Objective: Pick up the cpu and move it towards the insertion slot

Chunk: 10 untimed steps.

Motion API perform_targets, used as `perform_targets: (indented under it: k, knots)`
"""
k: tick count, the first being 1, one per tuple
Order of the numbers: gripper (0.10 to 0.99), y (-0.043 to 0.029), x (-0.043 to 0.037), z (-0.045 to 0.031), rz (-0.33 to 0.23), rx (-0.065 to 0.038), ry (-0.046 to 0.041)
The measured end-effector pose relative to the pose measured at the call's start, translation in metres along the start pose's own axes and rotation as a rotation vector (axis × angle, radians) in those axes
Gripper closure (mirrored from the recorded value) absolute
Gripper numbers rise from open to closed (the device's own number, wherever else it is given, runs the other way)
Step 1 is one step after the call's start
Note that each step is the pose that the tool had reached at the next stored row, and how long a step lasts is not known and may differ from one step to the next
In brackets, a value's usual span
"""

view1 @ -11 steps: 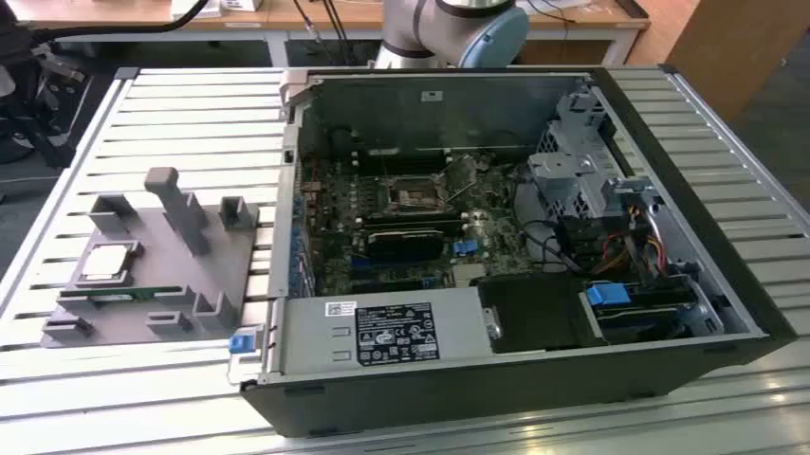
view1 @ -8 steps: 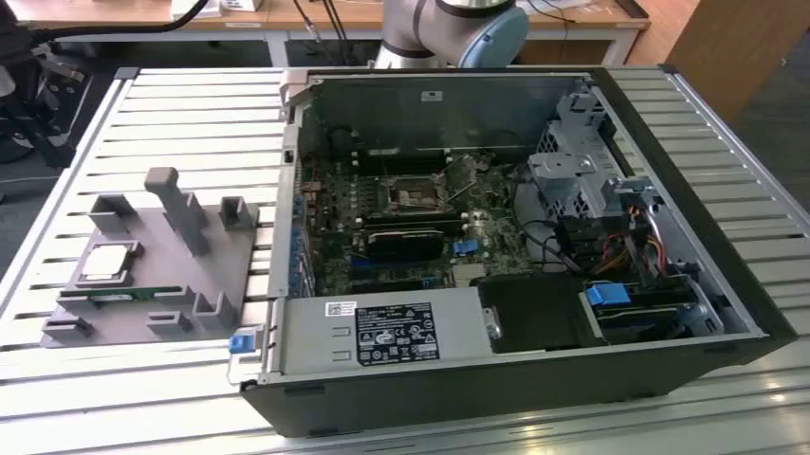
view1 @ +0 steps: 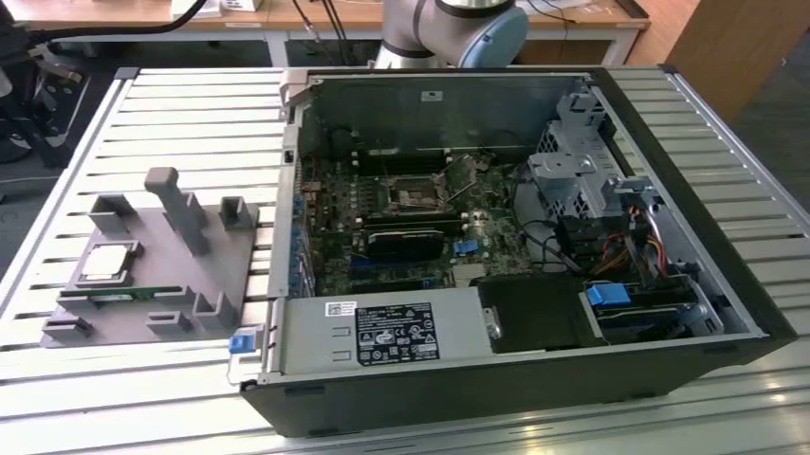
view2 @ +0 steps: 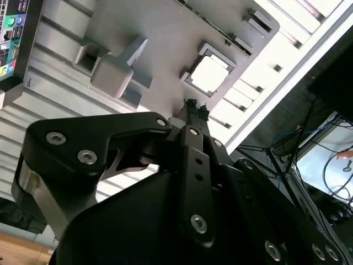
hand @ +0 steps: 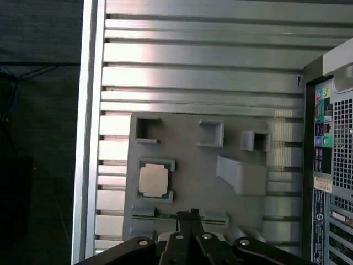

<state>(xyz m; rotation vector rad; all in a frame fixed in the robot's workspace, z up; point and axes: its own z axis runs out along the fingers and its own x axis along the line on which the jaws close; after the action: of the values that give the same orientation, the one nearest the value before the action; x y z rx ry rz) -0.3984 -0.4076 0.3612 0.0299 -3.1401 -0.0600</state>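
The cpu (view1: 108, 263) is a silvery square chip lying flat in a holder on the grey fixture plate (view1: 152, 237), at the exterior view's left beside the computer case. It shows in both wrist views (view2: 209, 74) (hand: 153, 179). The insertion slot (view1: 415, 197) is a square socket with a shiny frame on the motherboard inside the open case. My gripper (view2: 191, 107) (hand: 190, 214) hangs well above the fixture plate, near the cpu but apart from it. Its fingertips are pressed together, shut, with nothing held.
The open computer case (view1: 506, 284) holds a silvery-grey power supply, cables and drive cages. The fixture plate carries raised grey posts (view1: 177, 204) and a green circuit strip (view1: 127, 296). Everything rests on a slatted metal table (view1: 190, 104). The arm's base (view1: 456, 28) stands behind the case.
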Motion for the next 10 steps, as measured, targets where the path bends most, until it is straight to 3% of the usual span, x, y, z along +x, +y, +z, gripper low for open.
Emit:
perform_targets:
  k: [10]
  knots:
    - [0.980,-0.0003,0.0113,0.0073,0.000,0.000,0.0004]
